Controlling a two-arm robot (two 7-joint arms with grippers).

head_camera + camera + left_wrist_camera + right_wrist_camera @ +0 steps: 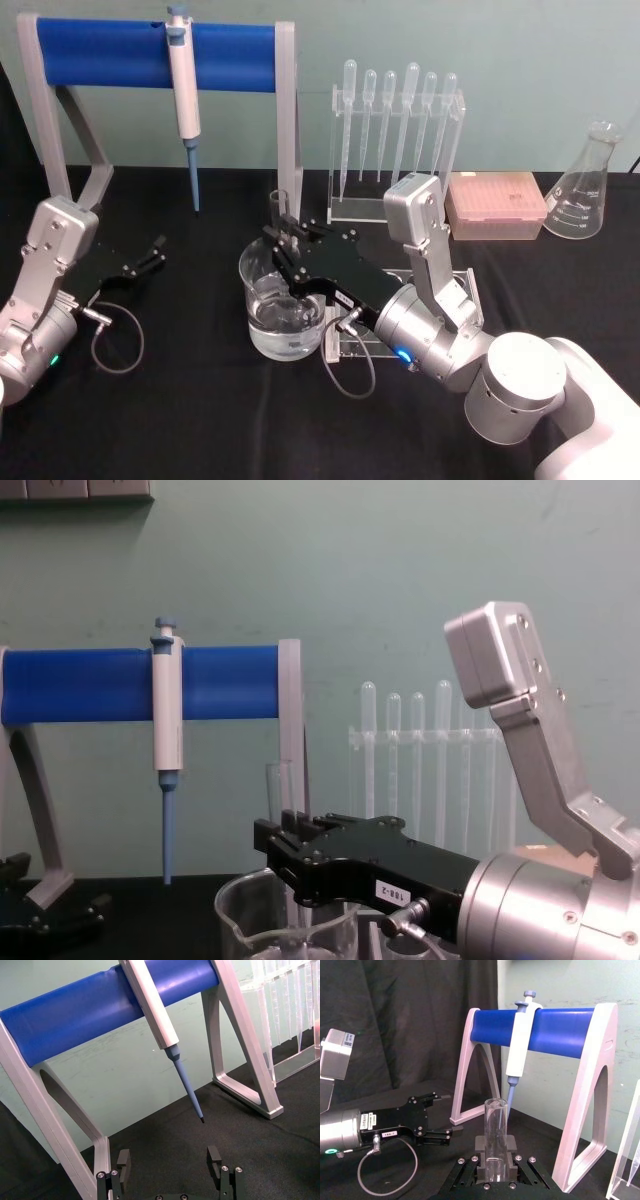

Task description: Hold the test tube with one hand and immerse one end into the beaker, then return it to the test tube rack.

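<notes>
The test tube stands upright with my right gripper shut on it, its lower part inside the beaker, which holds clear liquid. In the chest view the test tube runs down behind the right gripper and past the rim of the beaker; its lower end is hidden. The right wrist view shows the test tube clamped between the black fingers. My left gripper rests open on the table at the left, away from the beaker, with nothing in the left gripper.
A white-and-blue pipettor hangs on the blue-barred stand behind. A rack of plastic pipettes, a pink tip box and a conical flask stand at the back right. A clear holder sits beside the beaker.
</notes>
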